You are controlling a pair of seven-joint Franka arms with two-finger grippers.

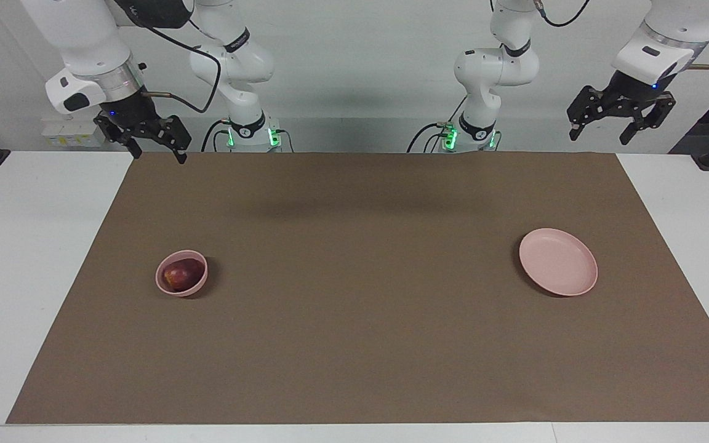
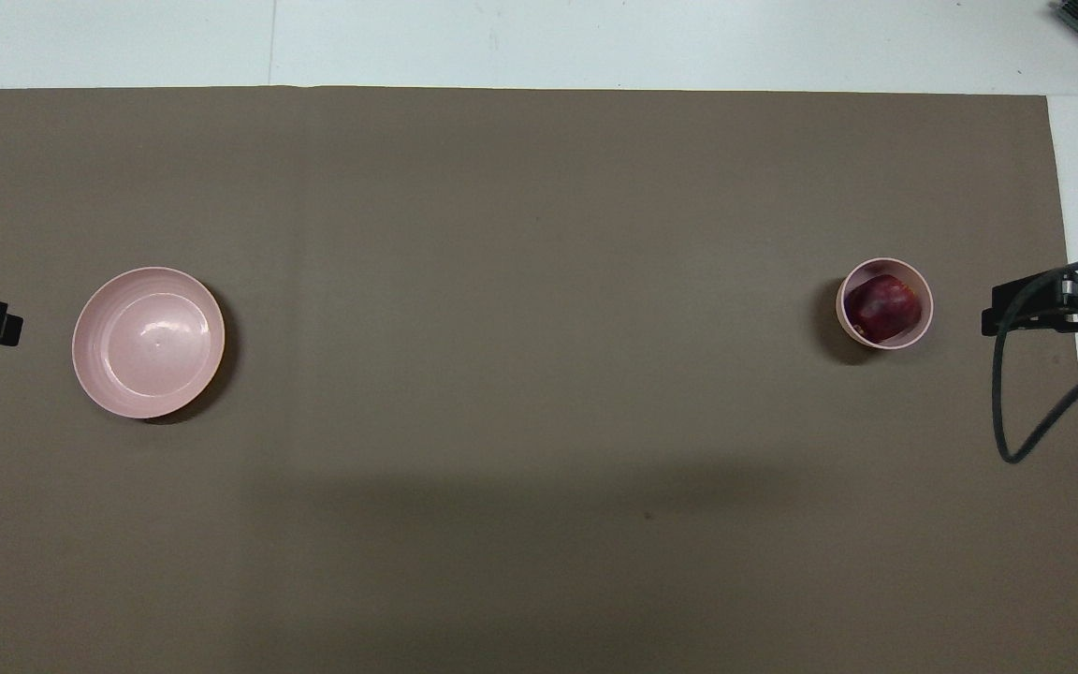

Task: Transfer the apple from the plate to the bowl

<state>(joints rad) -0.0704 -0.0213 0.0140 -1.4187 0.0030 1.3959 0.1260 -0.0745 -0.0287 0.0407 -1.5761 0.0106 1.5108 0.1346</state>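
Observation:
The dark red apple (image 1: 181, 274) lies inside the small deep pink bowl (image 1: 197, 287) toward the right arm's end of the table; both also show in the overhead view, the apple (image 2: 885, 307) in the bowl (image 2: 925, 304). The wide flat pink plate (image 1: 557, 261) stands bare toward the left arm's end, and shows in the overhead view too (image 2: 148, 341). My right gripper (image 1: 157, 151) hangs open and empty, raised over the mat's edge at its own end. My left gripper (image 1: 600, 136) hangs open and empty, raised over the table's edge at its own end. Both arms wait.
A brown mat (image 1: 354, 320) covers most of the white table (image 1: 22, 258). A black cable (image 2: 1026, 412) loops down from the right gripper over the mat's edge.

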